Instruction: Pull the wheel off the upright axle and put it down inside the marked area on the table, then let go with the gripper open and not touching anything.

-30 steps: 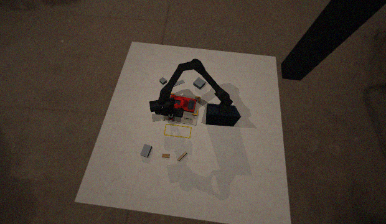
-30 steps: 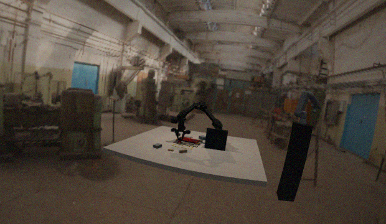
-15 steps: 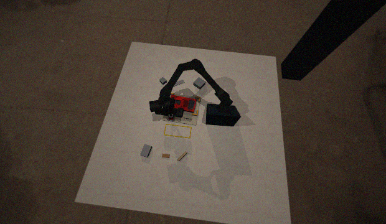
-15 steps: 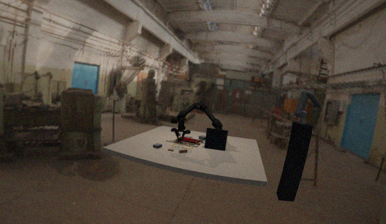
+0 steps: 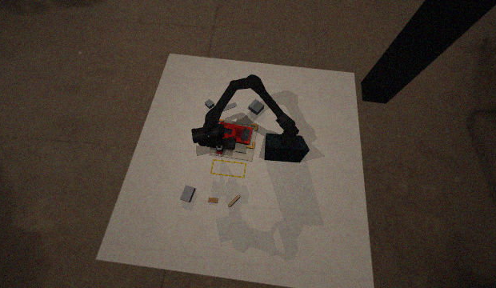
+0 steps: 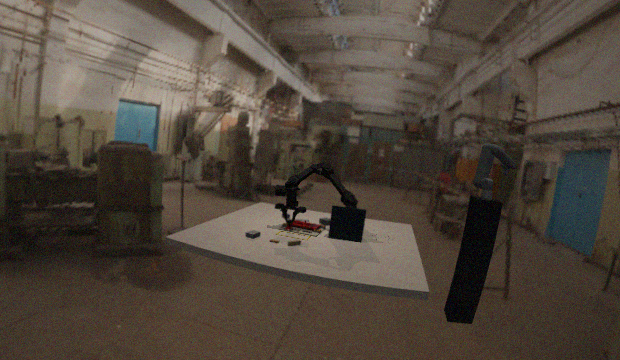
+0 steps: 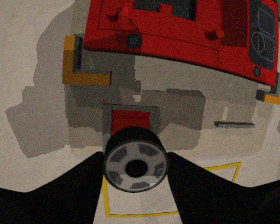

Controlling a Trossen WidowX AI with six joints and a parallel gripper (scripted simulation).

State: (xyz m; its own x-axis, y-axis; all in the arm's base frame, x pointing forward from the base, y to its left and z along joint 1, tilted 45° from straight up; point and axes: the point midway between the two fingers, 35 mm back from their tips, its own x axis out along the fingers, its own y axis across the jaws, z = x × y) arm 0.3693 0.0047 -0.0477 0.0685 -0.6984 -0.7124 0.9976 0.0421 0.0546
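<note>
My gripper (image 5: 219,148) (image 6: 289,226) (image 7: 135,159) points down and is shut on the wheel, a dark tyre with a grey spoked hub (image 7: 118,165). The wheel is between the fingertips, above a small red block (image 7: 131,121) in a grey frame on the pale base plate. The hub's centre looks dark in the wrist view; the axle cannot be made out, and the wheel's height above its base is hard to judge. The marked area, a yellow outline (image 5: 228,175) (image 7: 141,214), lies on the table just in front of the plate, with no wheel in it.
A red body (image 7: 166,37) (image 6: 307,226) sits between orange corner brackets (image 7: 68,65) right behind the wheel. A grey block (image 5: 187,194), a small tan piece (image 5: 213,200) and a tan stick (image 5: 234,201) lie beyond the marked area. More grey blocks (image 5: 256,106) are behind the plate.
</note>
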